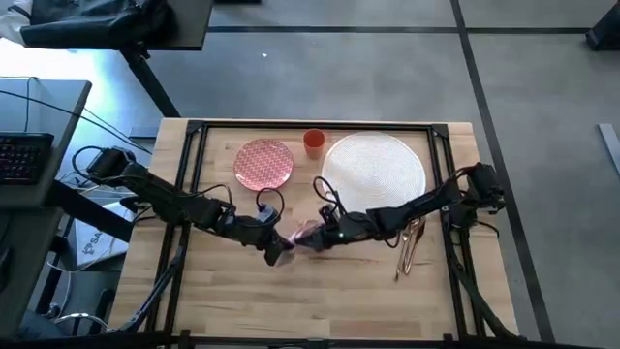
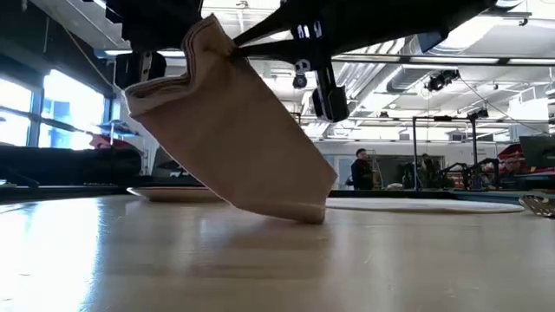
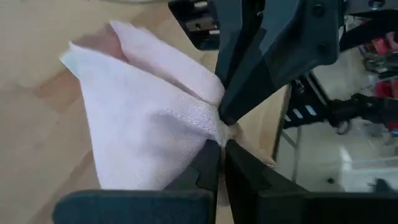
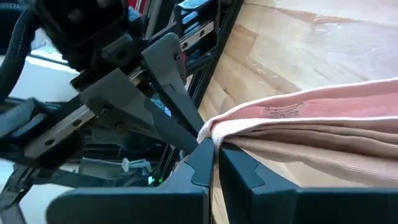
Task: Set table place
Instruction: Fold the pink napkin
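beige cloth napkin (image 1: pixel 308 236) hangs mid-table toward the front edge, my left gripper (image 1: pixel 282 246) and right gripper (image 1: pixel 323 237) each clenched on it, one corner touching the light wood table (image 1: pixel 339 301), apparently to spread it flat.

Plate (image 1: pixel 263 163) left of cup (image 1: pixel 314 142), placemat (image 1: pixel 375 172) right, cutlery (image 1: pixel 411 241) below; napkin (image 1: pixel 308 234) mid-table (image 1: pixel 320 301).

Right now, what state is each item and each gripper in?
napkin: lifted, one corner touching the table, pinched by both grippers.
left gripper: jaws shut on napkin.
right gripper: jaws shut on napkin.
plate: empty.
cup: upright.
placemat: flat, bare.
cutlery: lying beside placemat.
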